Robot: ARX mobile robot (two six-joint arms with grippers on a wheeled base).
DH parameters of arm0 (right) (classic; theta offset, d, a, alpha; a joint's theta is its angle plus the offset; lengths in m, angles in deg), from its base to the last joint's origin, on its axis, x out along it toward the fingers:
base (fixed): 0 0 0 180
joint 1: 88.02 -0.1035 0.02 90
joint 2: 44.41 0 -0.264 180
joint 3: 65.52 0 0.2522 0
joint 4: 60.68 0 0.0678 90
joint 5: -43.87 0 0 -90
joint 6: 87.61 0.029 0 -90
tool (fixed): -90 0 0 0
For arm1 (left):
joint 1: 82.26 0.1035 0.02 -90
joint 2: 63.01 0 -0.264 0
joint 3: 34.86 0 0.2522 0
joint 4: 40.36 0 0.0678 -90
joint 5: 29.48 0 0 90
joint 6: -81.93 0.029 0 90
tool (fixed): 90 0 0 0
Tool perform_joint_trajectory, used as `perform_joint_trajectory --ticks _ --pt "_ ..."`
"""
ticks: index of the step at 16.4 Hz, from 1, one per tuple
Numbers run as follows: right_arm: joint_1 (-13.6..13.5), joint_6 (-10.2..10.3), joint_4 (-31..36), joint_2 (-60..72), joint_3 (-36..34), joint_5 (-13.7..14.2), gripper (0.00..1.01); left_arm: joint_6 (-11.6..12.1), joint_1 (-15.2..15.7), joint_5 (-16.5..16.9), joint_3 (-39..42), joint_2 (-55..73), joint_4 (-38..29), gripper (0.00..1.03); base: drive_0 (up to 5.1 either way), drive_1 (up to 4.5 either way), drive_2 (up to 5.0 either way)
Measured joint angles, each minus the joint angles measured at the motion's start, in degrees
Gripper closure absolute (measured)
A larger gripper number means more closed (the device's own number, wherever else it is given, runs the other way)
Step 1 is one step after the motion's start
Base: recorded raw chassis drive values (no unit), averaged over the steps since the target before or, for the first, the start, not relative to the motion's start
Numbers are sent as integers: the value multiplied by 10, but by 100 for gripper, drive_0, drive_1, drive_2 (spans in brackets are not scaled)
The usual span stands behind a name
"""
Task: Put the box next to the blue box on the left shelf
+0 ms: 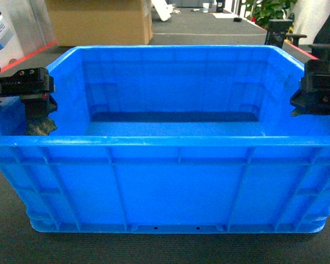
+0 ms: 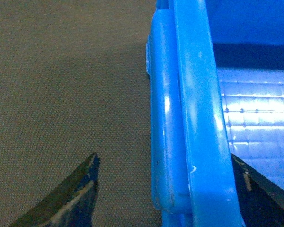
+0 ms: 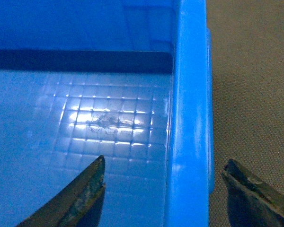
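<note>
- Looking at the scene, we find the box [image 1: 165,181] on a dark grey carpeted floor [image 1: 5,242], directly in front of us, its long wall facing us and its top open and empty.
- Our left gripper [image 2: 165,189] is spread around the left side rim: one finger is outside the wall over the floor, the other inside over the grid floor of the box. We see a gap on the outer side, so it is not yet pinching.
- Our right gripper [image 3: 163,189] is also spread, with the right side rim between its fingers, and both fingers are apart from the plastic.
- In our judgement the step in hand is to grasp both side rims before lifting.
- To do it well, we should press both grippers together at the same time, so the box does not slide to one side.
- Both grippers should sit at about the same place along their rims, otherwise the box may tilt in the lift.
- The rim is thick and smooth, so a firm and deep bite looks safer than holding with the fingertips only.
- The left shelf and the other blue box are not in view, so we cannot yet judge the way to them.
- A brown carton [image 1: 99,22] stands behind the box, near the far edge of the floor; we should keep away from it when we turn.
</note>
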Motion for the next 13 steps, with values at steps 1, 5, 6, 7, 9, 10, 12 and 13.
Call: perform_joint_trajectory --ticks 1,5,6,7,9,10,12,13 --pt "0 0 0 2 1 0 34 1 0 0 0 0 2 36 0 0 0" --pt "6 0 6 5 1 11 73 11 -2 14 1 -5 2 73 0 0 0" --pt "7 0 23 5 -4 19 79 5 -6 14 6 -10 -10 74 0 0 0" --pt "3 1 61 4 -22 25 80 3 -10 11 19 -18 -38 74 0 0 0" --pt "-5 1 143 -17 -79 45 80 12 -18 -1 58 -38 -111 74 0 0 0" --pt "-12 0 190 -35 -109 60 80 23 -24 -11 82 -58 -160 74 0 0 0" --pt "-22 0 273 -77 -152 91 80 45 -35 -32 126 -108 -258 74 0 0 0" --pt "-29 -5 317 -106 -171 111 81 53 -42 -46 152 -134 -319 74 0 0 0"
